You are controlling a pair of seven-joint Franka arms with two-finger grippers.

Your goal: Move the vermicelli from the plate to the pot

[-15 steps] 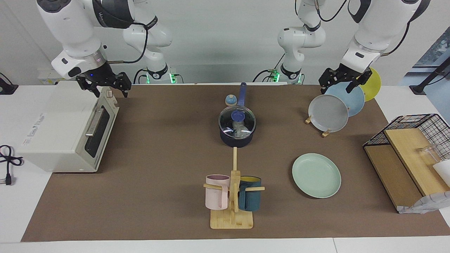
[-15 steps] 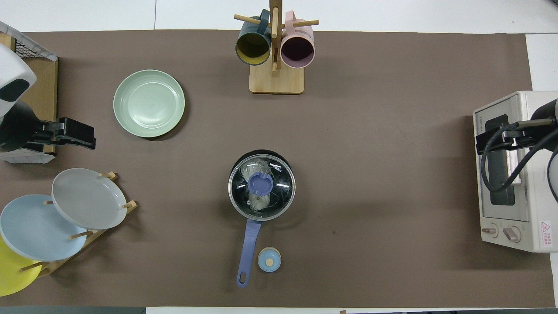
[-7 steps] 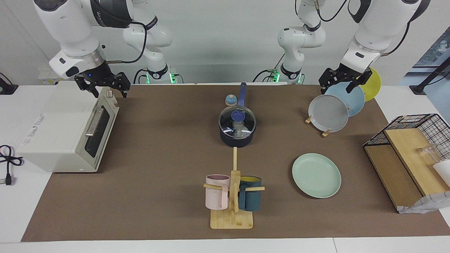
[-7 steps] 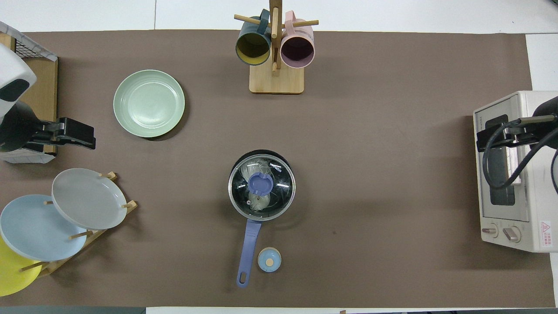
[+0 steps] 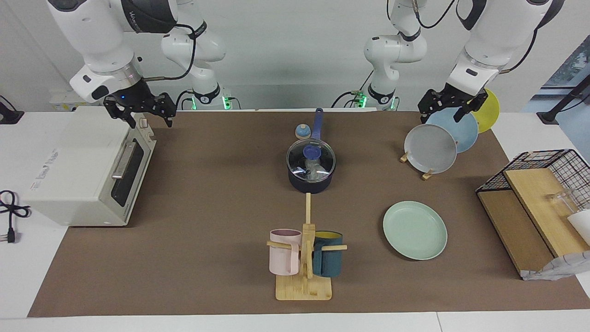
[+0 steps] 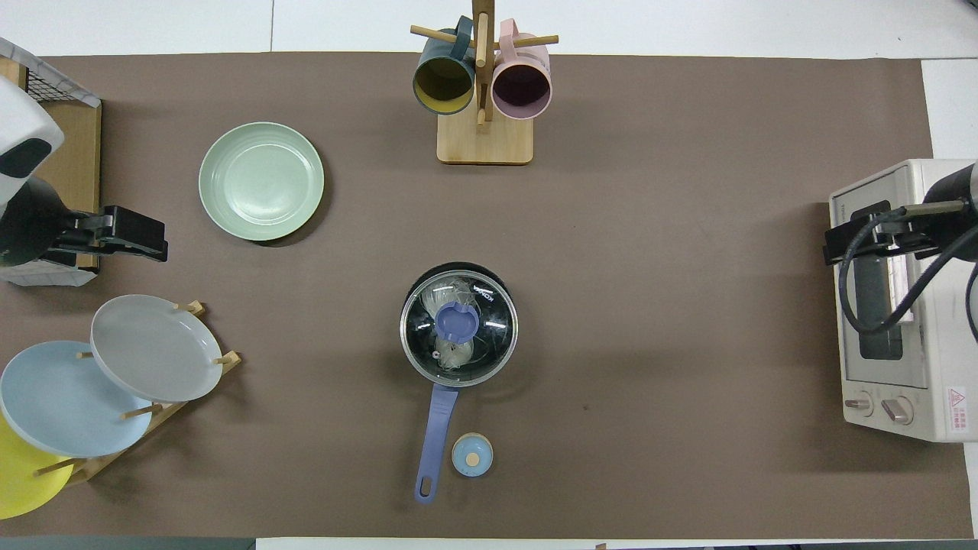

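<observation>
The vermicelli (image 6: 452,350), a glassy whitish tangle of thin noodles, already sits in the pot (image 5: 309,180) under its clear glass lid (image 6: 458,328), and the smooth mint-green plate (image 5: 415,229), farther from the robots than the pot and toward the left arm's end of the desk, is bare, so I'd say the transfer looks done. Both arms wait: the left end effector (image 5: 451,105) hangs spread and empty by the plate rack (image 5: 417,167) at the desk's end, the right end effector (image 5: 140,109) spread and empty over the boxy white toaster oven (image 5: 85,169). Next move probably calls for nothing beyond staying parked.
</observation>
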